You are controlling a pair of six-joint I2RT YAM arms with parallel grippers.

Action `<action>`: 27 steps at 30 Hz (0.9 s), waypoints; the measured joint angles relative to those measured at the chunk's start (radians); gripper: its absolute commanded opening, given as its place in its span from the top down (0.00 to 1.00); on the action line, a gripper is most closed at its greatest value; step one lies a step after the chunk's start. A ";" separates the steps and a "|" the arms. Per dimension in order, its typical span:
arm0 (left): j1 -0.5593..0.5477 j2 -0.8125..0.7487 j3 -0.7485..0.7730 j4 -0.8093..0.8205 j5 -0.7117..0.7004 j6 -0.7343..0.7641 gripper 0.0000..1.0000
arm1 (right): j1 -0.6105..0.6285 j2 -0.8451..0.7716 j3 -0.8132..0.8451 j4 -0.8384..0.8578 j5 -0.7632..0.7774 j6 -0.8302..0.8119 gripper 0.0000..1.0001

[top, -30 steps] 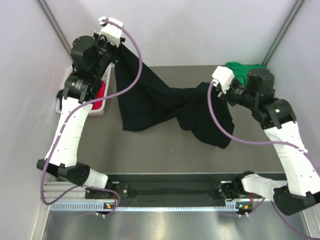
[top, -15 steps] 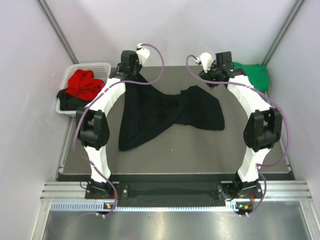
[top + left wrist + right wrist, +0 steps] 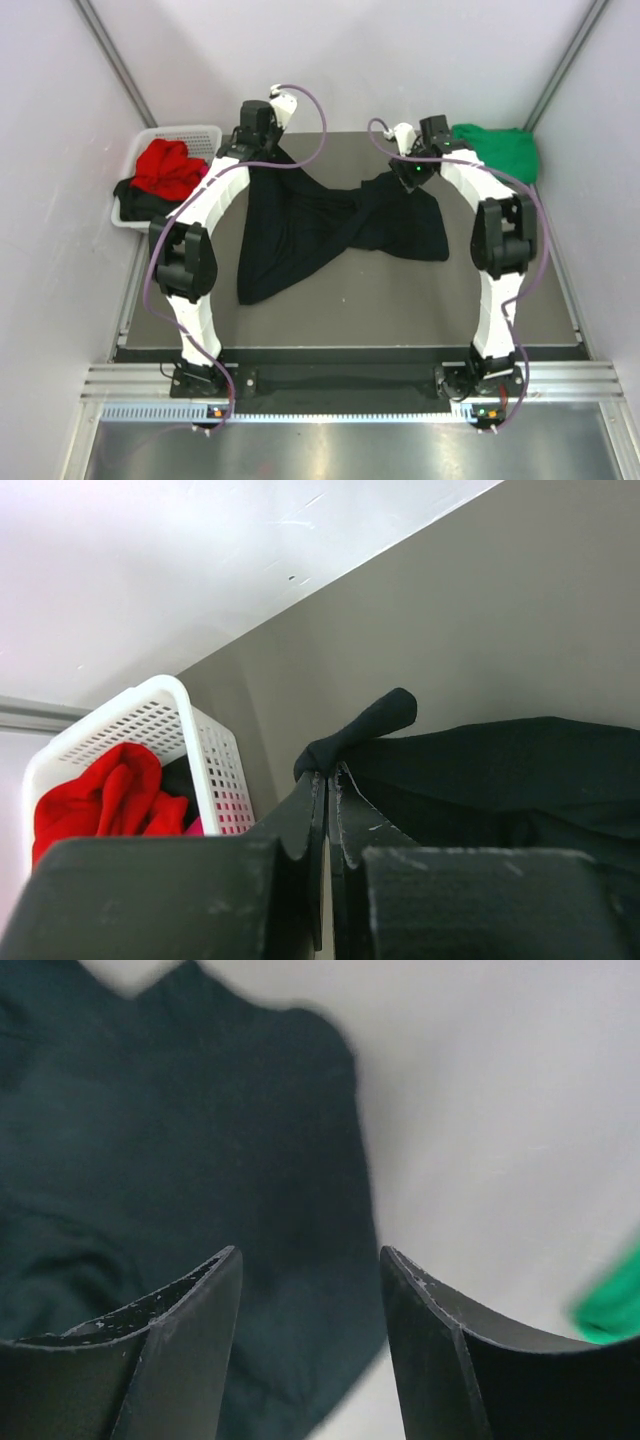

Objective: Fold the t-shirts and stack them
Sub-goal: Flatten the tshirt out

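Right gripper (image 3: 310, 1260) is part open with nothing between the fingers, hanging over the right-hand end of the black t-shirt (image 3: 330, 215). Left gripper (image 3: 326, 778) is clamped tight on a rolled nub of that same shirt near the far-left corner of the worktop (image 3: 400, 290). The shirt lies across the far half of the worktop, long axis roughly left-right, twisted and bunched at the middle, with one lobe trailing toward the near-left. Key relation: the loose end sits directly under the right gripper, so the right arm is the nearer one and probably only needs to drop and pinch an edge, while the left arm holds its corner. This looks like the spread-out step, with no fold made on this shirt yet. Green t-shirt (image 3: 503, 152) sits in the far-right corner, near the black one's end, so there is a small snag risk. Red t-shirt (image 3: 165, 165) is in the white basket (image 3: 190, 131) just off the far-left corner. The top view gives the layout and the twist but hides both sets of jaws. The left wrist view shows the pinch itself, plus pink cloth (image 3: 197, 826) low in the basket. The right wrist view is blurred but shows the empty gap.
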 measured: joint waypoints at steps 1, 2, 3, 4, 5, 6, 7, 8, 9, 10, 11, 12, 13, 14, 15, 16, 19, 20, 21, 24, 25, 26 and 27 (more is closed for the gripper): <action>0.000 0.000 0.000 -0.002 0.002 -0.003 1.00 | 0.000 0.039 0.009 -0.003 -0.002 0.003 0.42; -0.001 0.000 0.000 -0.003 0.003 -0.005 1.00 | 0.000 0.068 0.014 -0.004 -0.002 0.004 0.41; -0.001 0.000 -0.001 -0.003 0.004 -0.006 1.00 | 0.000 0.101 0.021 -0.011 -0.002 0.004 0.41; -0.001 0.000 -0.003 -0.004 0.004 -0.007 1.00 | 0.000 0.124 0.029 -0.019 -0.002 0.004 0.41; -0.001 -0.002 -0.007 -0.003 0.004 -0.008 1.00 | -0.001 0.151 0.040 -0.025 -0.001 0.003 0.41; -0.001 -0.003 -0.012 -0.004 0.004 -0.008 1.00 | -0.001 0.166 0.047 -0.031 -0.001 0.003 0.41; -0.001 -0.005 -0.016 -0.004 0.004 -0.008 1.00 | -0.002 0.180 0.059 -0.037 -0.001 0.003 0.42; -0.001 -0.006 -0.021 -0.005 0.003 -0.009 1.00 | -0.002 0.191 0.073 -0.043 -0.001 0.003 0.43; -0.001 -0.006 -0.025 -0.005 0.004 -0.009 1.00 | -0.002 0.197 0.086 -0.046 -0.001 0.002 0.45; -0.001 -0.008 -0.031 -0.006 0.003 -0.010 1.00 | -0.002 0.199 0.095 -0.048 -0.001 0.002 0.53; -0.002 -0.008 -0.034 -0.008 0.003 -0.010 1.00 | -0.003 0.199 0.104 -0.048 -0.001 0.000 0.58; -0.002 -0.008 -0.035 -0.010 0.003 -0.010 1.00 | -0.005 0.199 0.112 -0.047 -0.002 -0.001 0.65; -0.002 -0.008 -0.036 -0.010 0.003 -0.010 1.00 | -0.005 0.199 0.120 -0.047 -0.002 -0.002 0.77; -0.002 -0.008 -0.036 -0.010 0.003 -0.010 1.00 | -0.006 0.199 0.122 -0.042 -0.002 -0.003 0.82; -0.003 -0.008 -0.036 -0.010 0.003 -0.010 1.00 | -0.006 0.199 0.124 -0.043 -0.002 -0.002 0.88; -0.003 -0.009 -0.036 -0.010 0.003 -0.010 1.00 | -0.006 0.199 0.124 -0.043 -0.001 0.000 0.99; -0.007 -0.009 -0.036 -0.010 0.003 -0.010 1.00 | -0.007 0.192 0.117 -0.042 0.001 0.005 1.00; -0.008 -0.009 -0.036 -0.010 0.003 -0.010 1.00 | -0.007 0.184 0.110 -0.043 0.002 0.003 1.00; -0.008 -0.009 -0.036 -0.010 0.003 -0.010 1.00 | -0.007 0.170 0.098 -0.045 0.002 0.003 1.00; -0.010 -0.009 -0.035 -0.010 0.003 -0.010 1.00 | -0.007 0.128 0.078 -0.048 0.000 0.012 0.61; -0.010 -0.009 -0.035 -0.010 0.003 -0.010 1.00 | -0.007 0.115 0.078 -0.048 0.003 0.014 0.45; -0.010 -0.009 -0.035 -0.010 0.003 -0.010 1.00 | -0.007 0.105 0.078 -0.043 0.006 0.011 0.43; -0.010 -0.009 -0.035 -0.010 0.003 -0.010 1.00 | -0.007 0.097 0.078 -0.039 0.012 0.011 0.42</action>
